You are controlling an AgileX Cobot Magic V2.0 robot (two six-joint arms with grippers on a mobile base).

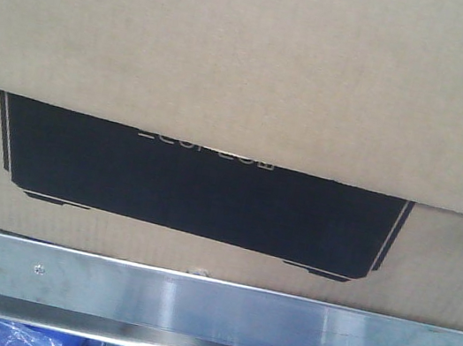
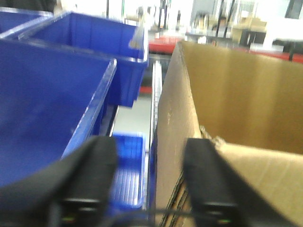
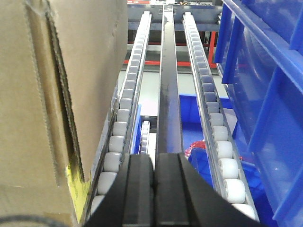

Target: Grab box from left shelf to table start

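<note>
Left fingers point(image 2: 94, 172) spread astride one box point(image 2: 236, 90) wall, right fingers point(image 3: 139, 189) pressed together, empty

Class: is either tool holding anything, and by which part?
Nothing is held. The left tool stands open astride a wall of the box; the right tool is shut, empty.

the left gripper point(image 2: 150, 146) is seen as two broad matte black fingers point(image 2: 94, 161) with rounded tips, blurred. a small greenish spot point(image 2: 70, 218) is shown near the base of each, too blurred to be read, and a thin dark cable point(image 2: 156, 211) is strung below them. the right gripper point(image 3: 155, 158) is formed of two flat black fingers point(image 3: 139, 189) with squared tips, widening toward the base. a thin dark curved cord point(image 3: 28, 219) is glimpsed at the lower left corner.
</note>
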